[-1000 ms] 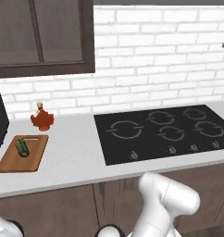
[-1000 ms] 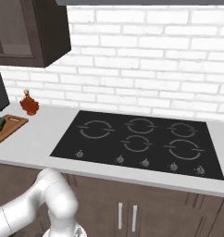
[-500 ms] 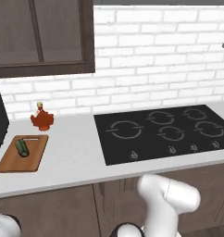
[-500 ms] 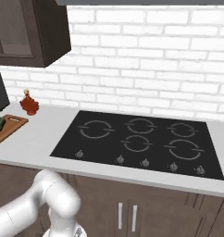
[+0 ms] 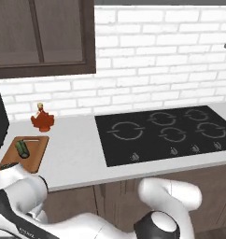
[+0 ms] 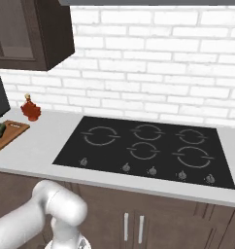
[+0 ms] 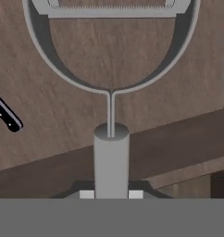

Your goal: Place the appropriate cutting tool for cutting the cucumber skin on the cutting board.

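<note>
Comparing the left base view with the pictures from a moment before, the kitchen had not shifted, so the base had stood in place. What had changed was at the lower left. There a white part of the arm [image 5: 21,191] had risen higher in front of the counter [image 5: 77,154] and now reached past its front edge, up to the lower edge of the cutting board [image 5: 33,156]. This probably meant that the tool was being brought up toward the board, but the placing was not yet done.

On the left of the counter lay the cutting board, with the cucumber [image 5: 23,148] on its left part. No tool was on the board. Behind it, near the brick wall, stood a small red bottle [image 5: 42,120]. Further right was the black cooktop [image 5: 166,135], with nothing on it.

In the hand view, a dark utensil handle [image 7: 7,115] lay at the left on a brown wooden surface. Whether this surface was a drawer could not be told. In the middle, the peeler [image 7: 111,152] stood straight up from the gripper [image 7: 111,195]. Both fingers [image 7: 86,195] were pressed against its grey handle, and its forked head and blade were at the top. So the peeler was in the hand, not on the board.

No brand, label or writing could be read on any of these things.
</note>
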Controlling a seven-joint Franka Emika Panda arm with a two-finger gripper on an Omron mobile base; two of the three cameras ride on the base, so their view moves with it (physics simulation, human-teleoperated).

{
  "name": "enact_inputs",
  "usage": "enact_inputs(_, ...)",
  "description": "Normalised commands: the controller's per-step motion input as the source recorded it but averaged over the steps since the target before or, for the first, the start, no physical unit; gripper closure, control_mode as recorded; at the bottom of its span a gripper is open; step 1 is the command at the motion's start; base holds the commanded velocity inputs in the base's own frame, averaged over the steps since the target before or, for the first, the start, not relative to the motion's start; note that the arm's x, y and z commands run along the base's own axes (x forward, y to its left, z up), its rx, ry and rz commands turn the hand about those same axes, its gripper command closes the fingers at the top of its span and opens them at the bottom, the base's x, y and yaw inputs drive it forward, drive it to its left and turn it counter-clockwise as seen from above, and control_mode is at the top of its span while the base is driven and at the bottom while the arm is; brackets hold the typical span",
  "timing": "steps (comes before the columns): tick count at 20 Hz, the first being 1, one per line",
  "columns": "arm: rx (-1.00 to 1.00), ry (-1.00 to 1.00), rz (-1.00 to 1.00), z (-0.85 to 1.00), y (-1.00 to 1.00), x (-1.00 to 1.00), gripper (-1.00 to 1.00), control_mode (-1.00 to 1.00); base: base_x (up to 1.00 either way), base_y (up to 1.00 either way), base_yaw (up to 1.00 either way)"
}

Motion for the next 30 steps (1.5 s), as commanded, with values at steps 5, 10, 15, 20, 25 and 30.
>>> enact_inputs(5,-0.03,0.07,-0.08,0.89,-0.94,0.41,1.00,-1.00,0.00,0.00,0.00)
enact_inputs(10,-0.08,0.04,-0.06,0.51,-0.65,0.45,1.00,-1.00,0.00,0.00,0.00)
enact_inputs(15,-0.10,0.01,0.00,0.01,-0.14,1.00,1.00,-1.00,0.00,0.00,0.00)
enact_inputs(20,-0.12,-0.05,0.09,0.00,0.02,0.92,1.00,-1.00,0.00,0.00,0.00)
enact_inputs(25,-0.18,-0.12,0.13,0.01,0.00,0.43,1.00,-1.00,0.00,0.00,0.00)
enact_inputs(30,-0.15,-0.26,0.18,-0.03,0.00,0.37,1.00,-1.00,0.00,0.00,0.00)
